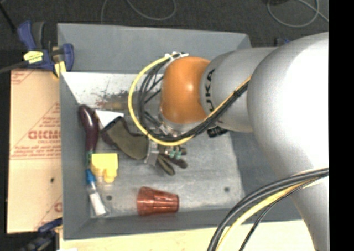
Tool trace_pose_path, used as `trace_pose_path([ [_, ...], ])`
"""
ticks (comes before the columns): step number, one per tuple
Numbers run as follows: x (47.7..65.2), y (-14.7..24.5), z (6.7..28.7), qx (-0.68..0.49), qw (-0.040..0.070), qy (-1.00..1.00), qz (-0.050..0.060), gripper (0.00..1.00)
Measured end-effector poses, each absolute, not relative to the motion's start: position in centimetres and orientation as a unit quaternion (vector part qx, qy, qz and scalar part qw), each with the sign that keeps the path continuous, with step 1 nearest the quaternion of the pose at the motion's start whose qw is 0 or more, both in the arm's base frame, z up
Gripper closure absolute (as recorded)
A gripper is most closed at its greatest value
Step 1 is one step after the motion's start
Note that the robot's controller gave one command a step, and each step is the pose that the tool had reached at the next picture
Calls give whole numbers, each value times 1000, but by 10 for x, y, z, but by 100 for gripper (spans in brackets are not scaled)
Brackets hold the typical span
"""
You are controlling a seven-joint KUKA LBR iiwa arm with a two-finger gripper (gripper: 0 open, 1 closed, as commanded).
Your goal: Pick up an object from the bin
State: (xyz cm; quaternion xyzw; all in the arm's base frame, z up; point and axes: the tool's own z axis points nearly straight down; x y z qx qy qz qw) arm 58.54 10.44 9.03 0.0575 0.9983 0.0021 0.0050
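Observation:
My gripper (164,159) sits low in the middle of the bin, mostly hidden under the arm's orange cover. It is at the right end of a dark olive-brown floppy thing (126,138), and I cannot tell whether it touches it. A ribbed copper-red cup (157,201) lies on its side just below the gripper, apart from it. A yellow block (105,166) rests to the left.
Along the bin's left wall lie a dark maroon handle-shaped thing (88,125), a white card (108,117) and a blue-and-white tube (95,194). The arm covers the bin's right and upper part.

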Motion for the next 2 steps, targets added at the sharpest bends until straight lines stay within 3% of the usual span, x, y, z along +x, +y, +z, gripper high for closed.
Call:
trace_pose_path([
  [2,587,104,127,57,8,998,3,100],
])
